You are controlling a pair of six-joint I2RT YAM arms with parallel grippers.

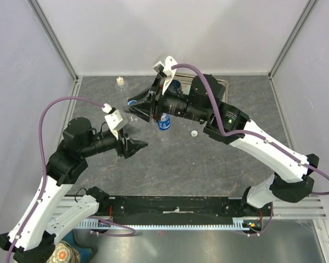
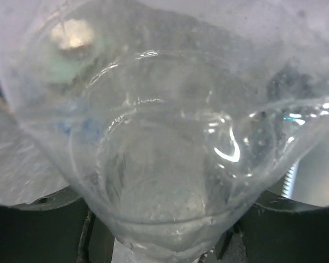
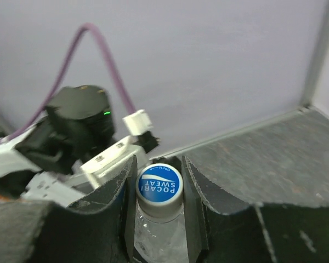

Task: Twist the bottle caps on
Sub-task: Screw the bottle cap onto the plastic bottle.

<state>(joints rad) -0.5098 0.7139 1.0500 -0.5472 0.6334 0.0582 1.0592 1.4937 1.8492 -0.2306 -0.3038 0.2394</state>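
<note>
Cap pinched in right end effector, atop bottle

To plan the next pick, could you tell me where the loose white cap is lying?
In the top view, the loose white cap lies on the table right of centre, just right of the blue-labelled bottle.

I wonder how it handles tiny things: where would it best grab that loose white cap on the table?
Pinch the loose cap across its round side wall, coming straight down from above. It sits low on the table, nothing touching it, so probably only its sides offer opposing faces.
</note>
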